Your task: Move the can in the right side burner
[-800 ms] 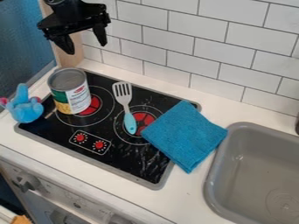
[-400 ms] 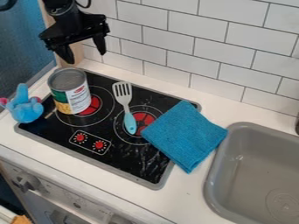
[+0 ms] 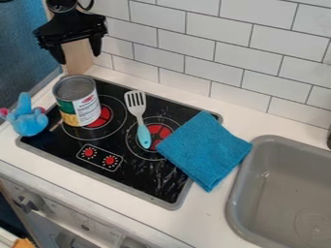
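Observation:
The black gripper (image 3: 79,57) hangs at the upper left, just above and behind the can, open with nothing between its fingers. The can (image 3: 77,101) stands upright on the left burner (image 3: 105,116) of the black stove top, covering part of that burner; its label is white, green and yellow. The right side burner (image 3: 159,131) is partly covered by a spatula (image 3: 142,131) with a light blue handle, and a blue cloth (image 3: 203,149) lies against its right side.
A blue plush toy (image 3: 28,118) sits at the stove's left edge, beside the can. To the right is a grey sink (image 3: 284,189). A white tiled wall (image 3: 188,53) runs behind the counter.
The gripper came down a little, then shifted left, and it remains open. The can, spatula and cloth have kept their places.

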You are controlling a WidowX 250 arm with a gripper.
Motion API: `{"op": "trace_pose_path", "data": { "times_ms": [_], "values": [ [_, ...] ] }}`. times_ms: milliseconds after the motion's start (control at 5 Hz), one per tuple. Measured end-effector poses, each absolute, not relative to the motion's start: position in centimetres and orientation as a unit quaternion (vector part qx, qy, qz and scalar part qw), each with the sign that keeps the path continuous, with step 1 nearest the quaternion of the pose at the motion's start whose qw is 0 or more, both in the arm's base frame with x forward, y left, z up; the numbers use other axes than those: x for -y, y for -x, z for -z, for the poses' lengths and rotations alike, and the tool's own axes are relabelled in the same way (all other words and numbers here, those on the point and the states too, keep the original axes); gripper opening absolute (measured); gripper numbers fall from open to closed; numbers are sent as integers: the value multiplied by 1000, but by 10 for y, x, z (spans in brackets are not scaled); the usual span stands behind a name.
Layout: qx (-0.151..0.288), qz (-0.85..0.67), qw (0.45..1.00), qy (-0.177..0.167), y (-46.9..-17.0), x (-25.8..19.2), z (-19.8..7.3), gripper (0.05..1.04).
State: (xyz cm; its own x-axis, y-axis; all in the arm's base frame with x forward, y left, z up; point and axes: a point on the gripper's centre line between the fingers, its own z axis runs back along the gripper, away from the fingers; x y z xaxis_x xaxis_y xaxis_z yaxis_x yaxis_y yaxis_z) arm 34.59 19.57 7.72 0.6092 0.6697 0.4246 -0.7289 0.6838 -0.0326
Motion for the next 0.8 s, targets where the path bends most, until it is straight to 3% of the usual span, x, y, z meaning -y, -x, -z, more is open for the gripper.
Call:
{"op": "trace_pose_path", "data": {
  "times_ms": [200,400,600,800],
  "values": [
    [197,-390,891,-119,-346,-212,-72,998],
    [178,-390,892,-142,-346,-223,-68,998],
    [158,-401,894,-123,-338,-229,-68,998],
    [125,-401,900,-119,-331,-225,-50,998]
  ]
}}
